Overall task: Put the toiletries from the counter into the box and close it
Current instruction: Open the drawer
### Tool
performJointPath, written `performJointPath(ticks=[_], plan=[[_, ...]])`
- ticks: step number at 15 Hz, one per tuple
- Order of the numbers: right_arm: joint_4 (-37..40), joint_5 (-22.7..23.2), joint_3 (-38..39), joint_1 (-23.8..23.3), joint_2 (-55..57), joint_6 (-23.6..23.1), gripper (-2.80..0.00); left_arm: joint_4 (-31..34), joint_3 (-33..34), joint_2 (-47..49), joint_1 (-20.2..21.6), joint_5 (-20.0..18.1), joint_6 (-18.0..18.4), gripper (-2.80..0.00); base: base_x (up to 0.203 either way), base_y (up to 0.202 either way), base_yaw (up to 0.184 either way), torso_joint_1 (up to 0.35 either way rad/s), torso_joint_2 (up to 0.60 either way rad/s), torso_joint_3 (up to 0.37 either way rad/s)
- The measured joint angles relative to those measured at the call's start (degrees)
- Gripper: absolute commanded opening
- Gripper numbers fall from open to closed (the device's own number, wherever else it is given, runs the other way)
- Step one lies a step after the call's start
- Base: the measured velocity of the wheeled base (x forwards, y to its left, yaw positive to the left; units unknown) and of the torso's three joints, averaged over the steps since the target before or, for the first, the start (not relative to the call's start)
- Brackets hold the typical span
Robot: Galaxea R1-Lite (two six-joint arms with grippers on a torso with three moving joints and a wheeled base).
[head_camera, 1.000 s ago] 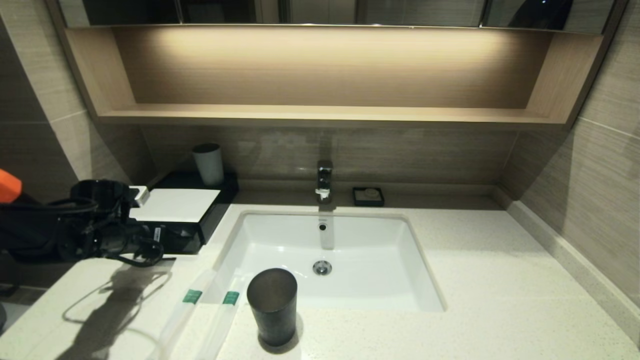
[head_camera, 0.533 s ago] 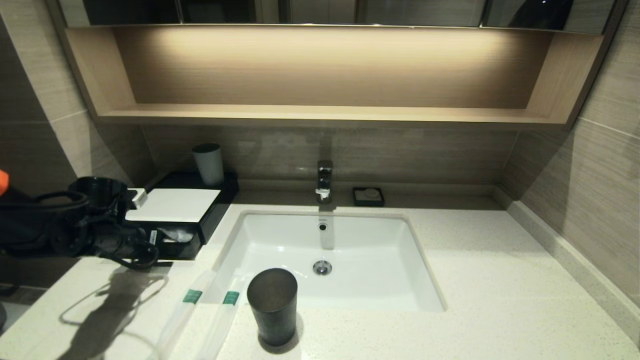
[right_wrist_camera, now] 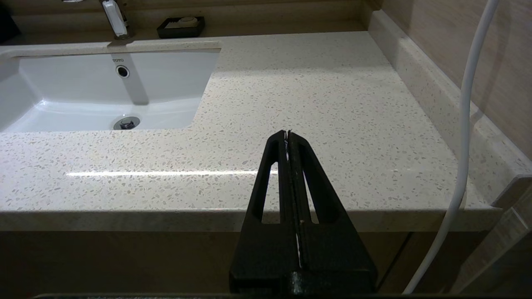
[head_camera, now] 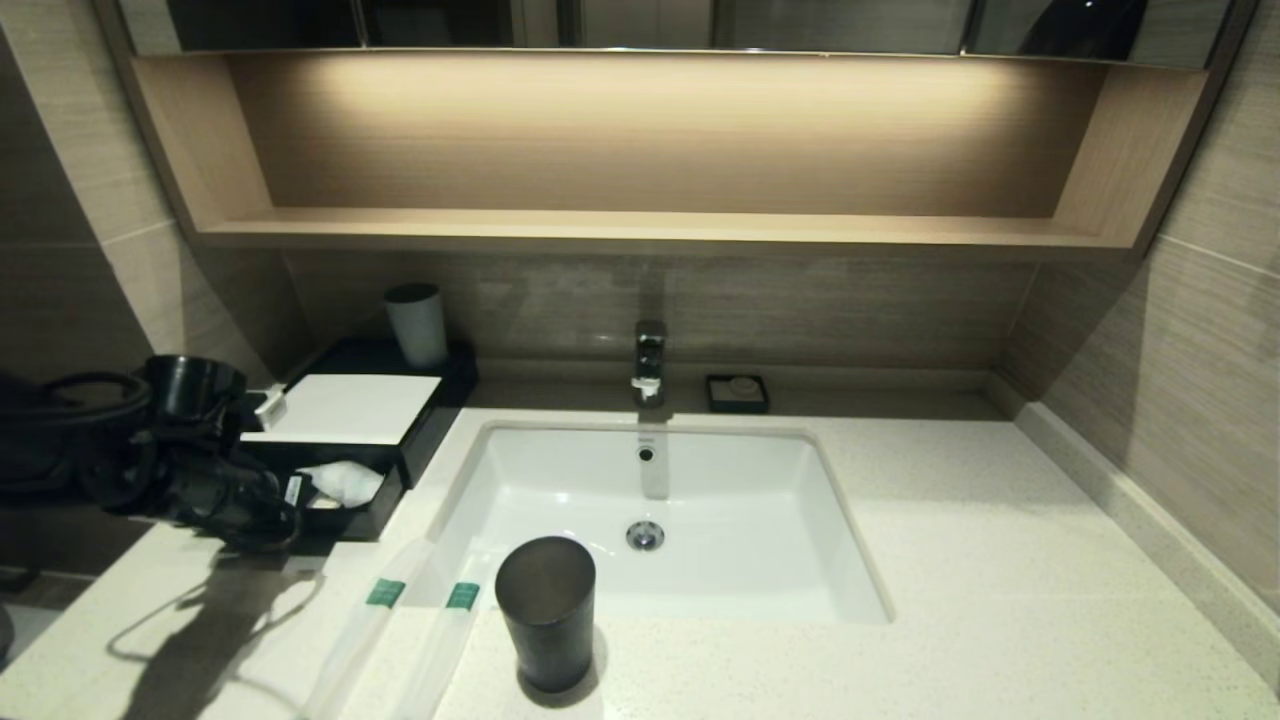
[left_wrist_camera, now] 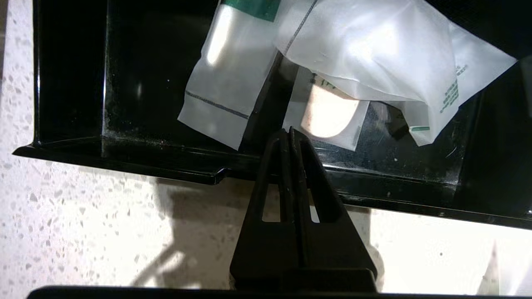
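I have the left claw (left_wrist_camera: 289, 132) shut on nothing, its closed tips against the front lip of the low black rectangular box's drawer (left_wrist_camera: 374, 195), not gripping it; the drawer stands open. The two long translucent plastic-wrapped packets with green bands (head_camera: 400, 630) lie on the pale speckled stone tabletop (head_camera: 1000, 620), near the claw, beside the dark grey tapered cup (head_camera: 546, 612). My right claw (right_wrist_camera: 287, 133) hangs pressed together, empty, off the tabletop's front edge.
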Motion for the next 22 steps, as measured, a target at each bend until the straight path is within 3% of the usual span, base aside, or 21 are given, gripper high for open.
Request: performJointPath(ticks=[10, 16, 22], plan=[[0.0, 0.0, 0.0, 0.0, 0.0, 0.0, -2.8, 7.6, 0.0, -3.7, 0.1, 0.0, 0.1, -2.8, 0.0, 0.0, 0.0, 0.0, 0.0, 0.0], [0.0, 0.0, 0.0, 0.0, 0.0, 0.0, -2.8, 13.7, -0.2, -6.1, 0.1, 2.9, 1.9, -2.8, 0.0, 0.0, 0.0, 0.0, 0.0, 0.0], [0.0, 0.0, 0.0, 0.0, 0.0, 0.0, -2.8, 16.6, -0.1, -7.5, 0.5, 3.1, 2.3, -2.8, 0.0, 0.0, 0.0, 0.0, 0.0, 0.0]])
